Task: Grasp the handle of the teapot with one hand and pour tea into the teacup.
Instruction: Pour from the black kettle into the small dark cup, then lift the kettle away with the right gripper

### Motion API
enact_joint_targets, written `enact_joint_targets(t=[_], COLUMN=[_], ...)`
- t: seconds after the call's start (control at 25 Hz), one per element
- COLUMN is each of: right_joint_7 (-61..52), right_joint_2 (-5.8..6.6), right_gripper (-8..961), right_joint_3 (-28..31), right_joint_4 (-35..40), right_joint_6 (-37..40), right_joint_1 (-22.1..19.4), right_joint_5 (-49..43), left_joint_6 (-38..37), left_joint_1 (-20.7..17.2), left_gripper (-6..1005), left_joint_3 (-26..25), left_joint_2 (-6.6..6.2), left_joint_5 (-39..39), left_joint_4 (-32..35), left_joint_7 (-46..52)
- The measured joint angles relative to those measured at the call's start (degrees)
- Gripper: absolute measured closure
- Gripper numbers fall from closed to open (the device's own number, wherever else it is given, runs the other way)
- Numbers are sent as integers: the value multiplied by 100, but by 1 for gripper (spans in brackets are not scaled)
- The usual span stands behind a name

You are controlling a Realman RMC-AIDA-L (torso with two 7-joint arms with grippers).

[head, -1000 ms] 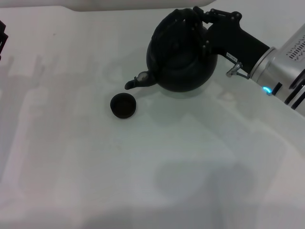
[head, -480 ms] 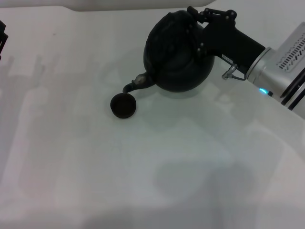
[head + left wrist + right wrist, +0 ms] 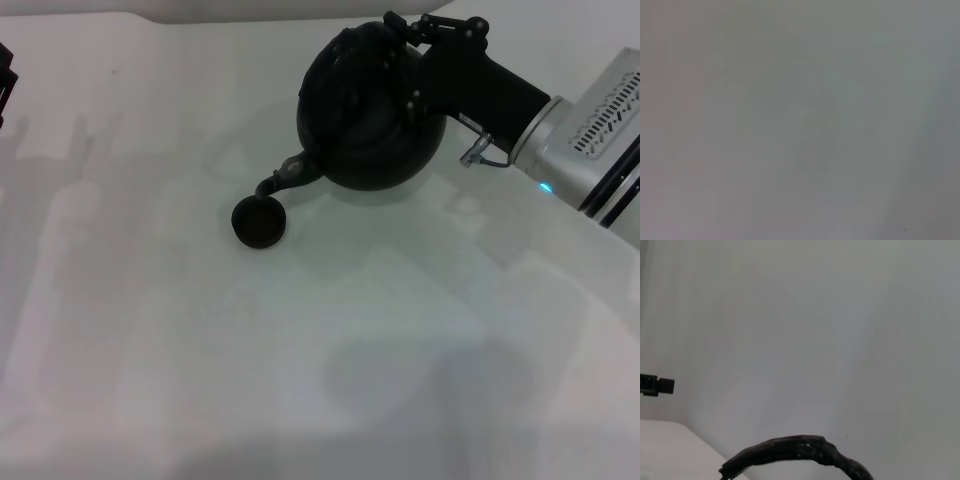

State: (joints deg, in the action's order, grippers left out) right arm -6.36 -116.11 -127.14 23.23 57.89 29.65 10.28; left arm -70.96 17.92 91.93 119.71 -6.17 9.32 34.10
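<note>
The round black teapot (image 3: 365, 125) hangs tilted in the head view, its short spout (image 3: 280, 180) pointing down just over the small dark teacup (image 3: 259, 221) on the white table. My right gripper (image 3: 405, 55) comes in from the right on a silver arm and is shut on the black arched handle (image 3: 385, 40) at the pot's top. The handle also shows in the right wrist view (image 3: 800, 452). My left gripper is only a dark edge (image 3: 5, 85) at the far left, parked.
The white table (image 3: 330, 350) spreads all around the cup and pot. The left wrist view holds only a plain grey surface. A small dark part (image 3: 655, 385) shows far off in the right wrist view.
My right gripper has tipped the teapot further and shifted it slightly left. The spout has dropped from beside the cup to just over its rim.
</note>
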Motion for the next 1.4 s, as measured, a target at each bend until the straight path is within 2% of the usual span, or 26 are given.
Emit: enact_joint_targets(t=[1.4], right_joint_7=[1260], right_joint_2=[0], right_gripper=[813], right_joint_3=[-162], right_joint_4=[43], right_joint_6=[33], right_joint_1=[3], right_joint_5=[28], left_joint_6=[56], left_joint_1=[0], left_gripper=[198], left_joint_3=[0], left_joint_2=[0], left_joint_5=[-13], left_joint_4=[0], left_joint_7=[0])
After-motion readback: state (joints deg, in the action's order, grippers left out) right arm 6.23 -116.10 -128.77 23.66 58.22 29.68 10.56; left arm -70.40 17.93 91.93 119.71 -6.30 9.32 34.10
